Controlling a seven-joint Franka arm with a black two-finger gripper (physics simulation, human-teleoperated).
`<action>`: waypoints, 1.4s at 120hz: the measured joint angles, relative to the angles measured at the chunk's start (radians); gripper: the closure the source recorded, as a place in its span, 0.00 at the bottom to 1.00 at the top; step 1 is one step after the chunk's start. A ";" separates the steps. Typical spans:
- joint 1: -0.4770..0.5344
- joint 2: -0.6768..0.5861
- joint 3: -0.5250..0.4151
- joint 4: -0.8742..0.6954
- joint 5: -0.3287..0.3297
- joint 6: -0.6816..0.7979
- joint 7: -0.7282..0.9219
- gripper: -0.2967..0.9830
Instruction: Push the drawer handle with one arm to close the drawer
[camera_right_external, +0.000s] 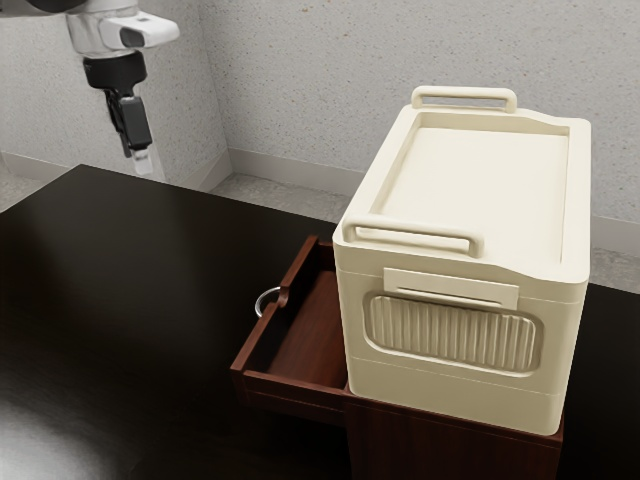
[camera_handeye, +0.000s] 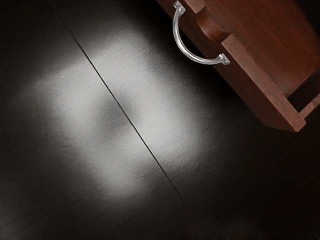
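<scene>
Crate (camera_right_external: 455, 390), cream and smooth, tops the wooden cabinet (camera_right_external: 450, 440) in the exterior view, the drawer (camera_right_external: 312, 330) standing open. The wrist view adds both mounts of the curved, shiny metal handle (camera_handeye: 188, 53). Farther off hangs the gripper (camera_right_external: 145, 162), its opening and any hold unclear.

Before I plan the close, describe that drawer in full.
The drawer is reddish-brown with a faint grain, wood by its look. It stands open, level, sticking out of the cabinet under the cream box toward the exterior view's left. Its front panel has a rounded notch in the top edge; on the outer face, a curved, silvery, metal-looking handle is fixed at both ends. Low side walls frame a smooth floor. The gripper hangs well clear of it.
</scene>
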 joint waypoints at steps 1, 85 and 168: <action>-0.001 0.000 0.000 0.000 0.000 0.000 0.004 0.23; 0.046 -0.596 0.193 -0.827 0.140 0.149 0.337 0.23; -0.037 -0.163 0.054 -0.732 0.085 0.695 0.460 0.81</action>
